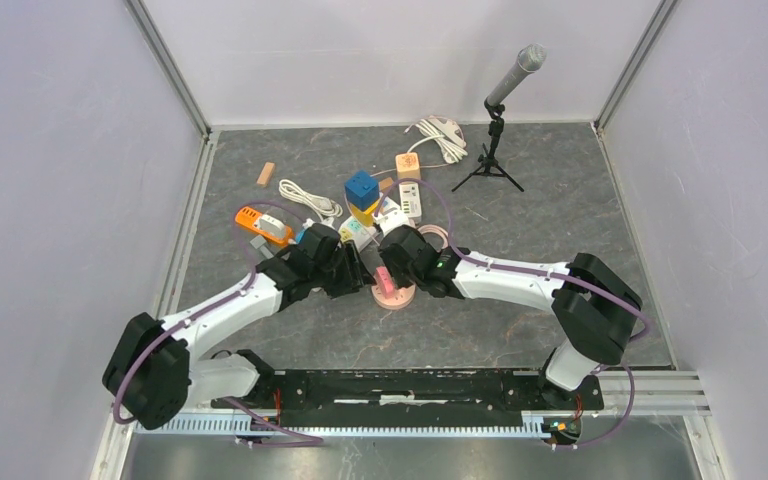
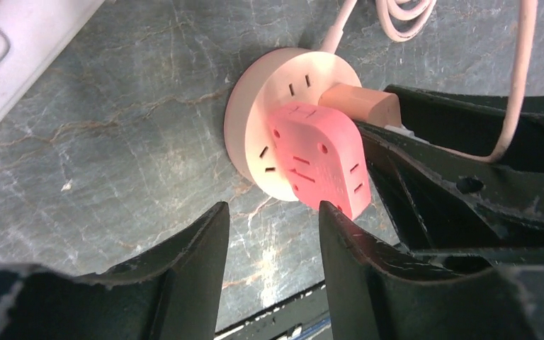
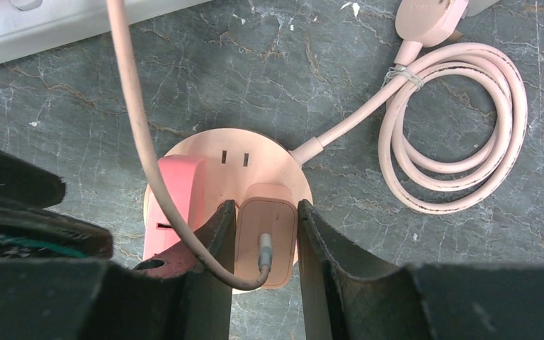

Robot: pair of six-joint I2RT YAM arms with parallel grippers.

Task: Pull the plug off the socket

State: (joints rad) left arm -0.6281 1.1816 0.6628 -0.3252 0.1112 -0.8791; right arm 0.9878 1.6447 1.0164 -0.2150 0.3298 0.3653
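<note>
The right gripper (image 3: 265, 209) has its two black fingers pressed against the left and right flanks of the peach rectangular plastic plug (image 3: 265, 237), so it is narrowed onto the plug and holding it. The plug sits seated in the near part of the round pale-pink plastic socket disc (image 3: 255, 152), which lies flat on the grey marbled table (image 3: 78, 120) between the two arms. A thin pink cord (image 3: 134, 127) leaves the plug's top face and arcs away to the far left over the right gripper's left finger.

Just left of the plug, a coral-red plastic adapter block (image 3: 177, 184) is plugged into the same disc. The left gripper (image 2: 273, 212) hangs low at the disc's left side, jaws about half apart with only table between them. One fingertip (image 2: 329, 212) is at the adapter's near corner, though I cannot tell whether it touches.

The disc's own pink cable runs off to the far right into a tied coil (image 3: 453, 142), and a white power strip (image 3: 42, 28) lies beyond.

I judge the grasp made and the pull not yet begun. The next move calls for a straight lift along the pins. The disc looks light and may rise with the plug, so the left gripper probably needs to brace it.
</note>
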